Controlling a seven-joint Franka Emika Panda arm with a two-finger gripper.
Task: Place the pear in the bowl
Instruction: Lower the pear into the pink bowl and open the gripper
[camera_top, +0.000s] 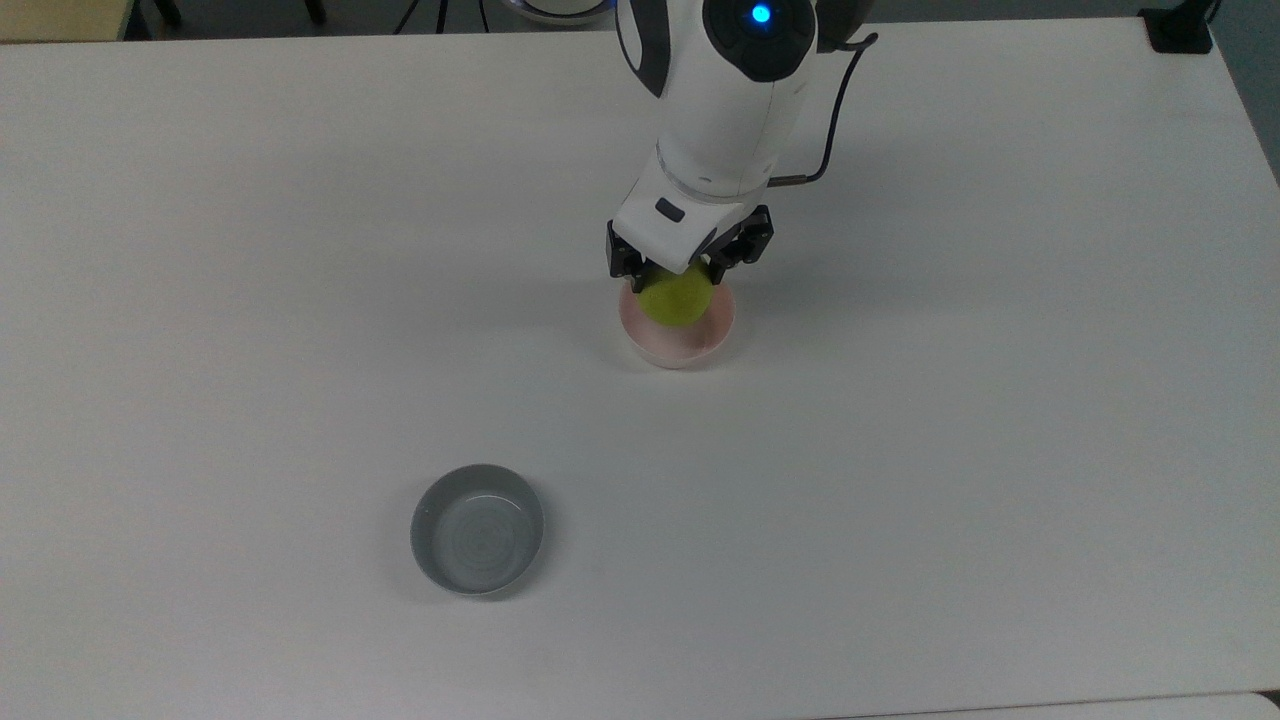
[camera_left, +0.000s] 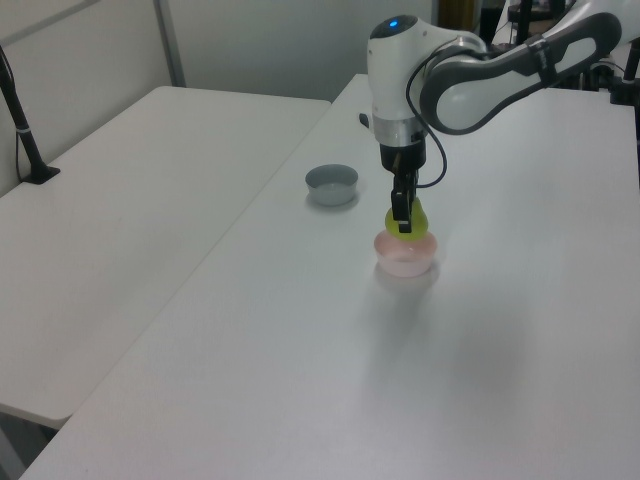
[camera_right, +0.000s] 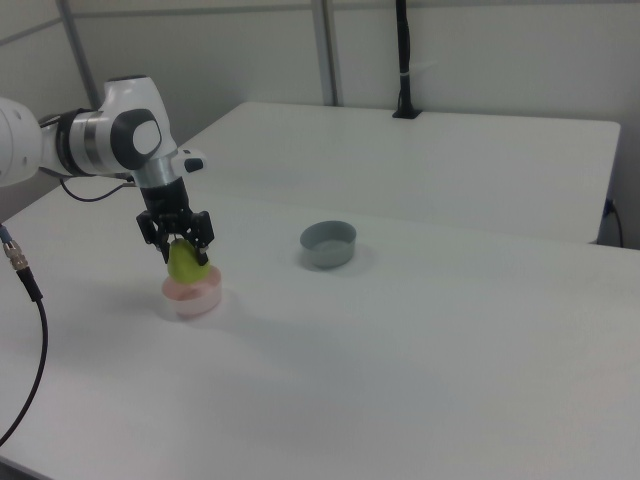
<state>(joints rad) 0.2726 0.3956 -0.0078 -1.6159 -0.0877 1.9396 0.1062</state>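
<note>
Showing: a white table (camera_top: 200, 300) with two bowls, and a robot arm lowering a pear into one of them.
Grey bowl: nearest the camera in the top view, a round grey bowl (camera_top: 477, 529) with a glossy ringed inside, standing alone and well apart from the other bowl; also seen at (camera_left: 332, 184) and (camera_right: 329, 244).
Pink bowl: farther up the table in the top view, a pale pink bowl (camera_top: 680, 340), directly under the arm; also at (camera_left: 405, 256) and (camera_right: 192, 297).
Pear: a yellow-green pear (camera_top: 677, 296), upright, its wide bottom held about at the rim of the pink bowl; also at (camera_left: 412, 220) and (camera_right: 186, 264). It is still clear of the bowl's floor, hanging in the gripper.
Gripper: the black two-finger gripper (camera_top: 684, 272) points straight down, its fingers clamped on the upper part of the pear; also at (camera_left: 401, 221) and (camera_right: 180, 243).
Arm: the white robot arm (camera_top: 735, 90) reaches in from the far edge of the table in the top view, a blue light glowing on it.
</note>
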